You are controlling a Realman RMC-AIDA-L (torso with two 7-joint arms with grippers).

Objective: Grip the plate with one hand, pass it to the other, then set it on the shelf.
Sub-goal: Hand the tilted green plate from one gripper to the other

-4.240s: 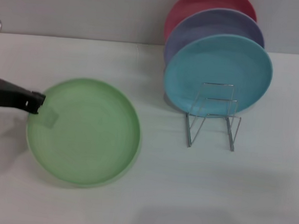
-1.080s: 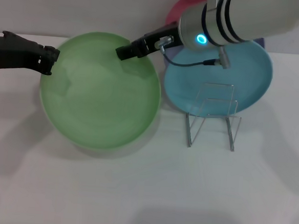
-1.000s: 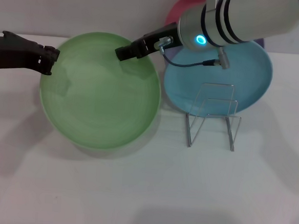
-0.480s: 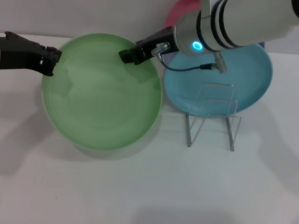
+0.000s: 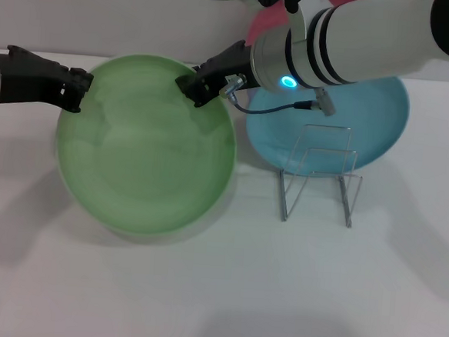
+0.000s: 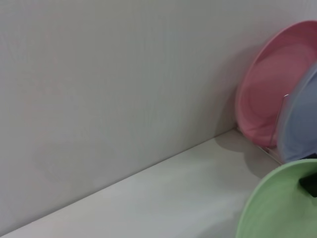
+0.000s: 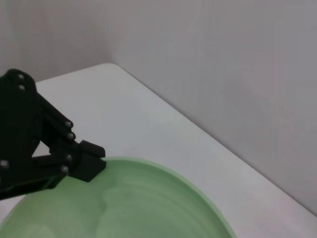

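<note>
The light green plate [image 5: 144, 155] is held tilted above the white table. My left gripper [image 5: 77, 90], all black, is shut on its left rim. It shows in the right wrist view [image 7: 91, 163], clamped on the plate's [image 7: 138, 208] far edge. My right gripper [image 5: 193, 88], on the white arm with the blue ring light, is at the plate's upper right rim. The plate's edge also shows in the left wrist view [image 6: 277, 208]. The silver wire shelf [image 5: 320, 175] stands to the right of the plate, its front slots empty.
A turquoise plate [image 5: 382, 125] stands upright in a middle slot of the shelf, with a pink plate [image 5: 267, 21] behind it. The left wrist view shows the pink plate [image 6: 270, 89] and a lavender plate [image 6: 299, 129]. A grey wall runs along the table's back.
The plate was lifted off the table by my left gripper. In the last second my right arm swung in closer to the upper right rim, and the plate shifted slightly left and down.
</note>
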